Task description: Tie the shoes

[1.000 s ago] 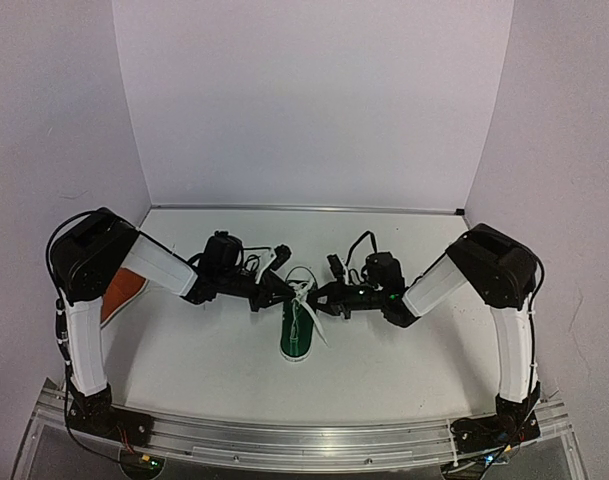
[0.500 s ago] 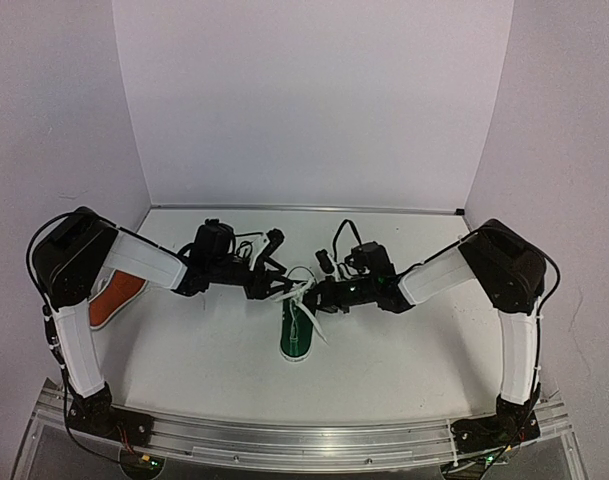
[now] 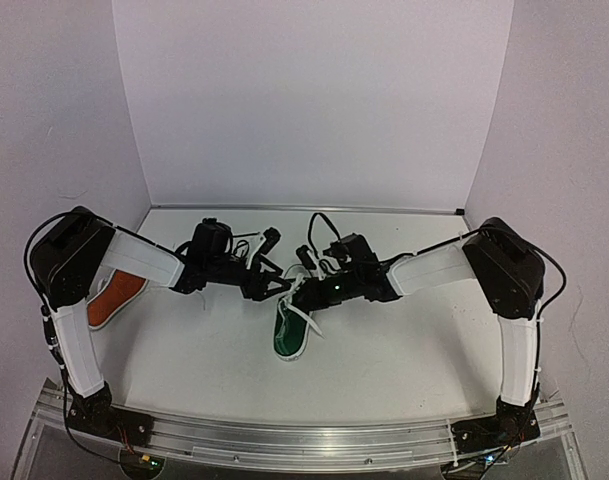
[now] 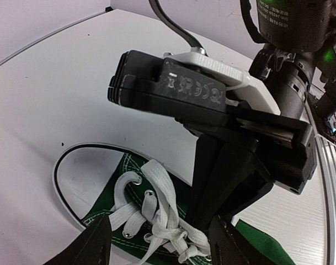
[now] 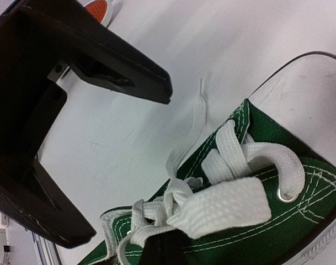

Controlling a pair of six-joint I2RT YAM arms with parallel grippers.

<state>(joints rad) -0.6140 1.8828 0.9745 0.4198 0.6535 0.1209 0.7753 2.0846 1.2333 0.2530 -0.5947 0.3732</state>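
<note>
The dark green shoe (image 3: 291, 332) lies mid-table, its white laces (image 3: 302, 308) knotted loosely over the tongue. My left gripper (image 3: 276, 284) hovers at the shoe's far end, jaws wide apart. In the left wrist view its fingers (image 4: 91, 248) straddle the laces (image 4: 159, 218) without gripping them. My right gripper (image 3: 303, 292) meets it from the right and is shut on a flat loop of white lace (image 5: 225, 207) just above the green canvas (image 5: 278, 232). The orange-red shoe (image 3: 115, 297) lies at the far left, partly behind the left arm.
The left gripper's open fingers (image 5: 110, 63) fill the left of the right wrist view, close to the right gripper. The right gripper's body (image 4: 212, 105) hangs over the shoe in the left wrist view. White walls enclose the table; a metal rail (image 3: 304, 440) runs along the near edge.
</note>
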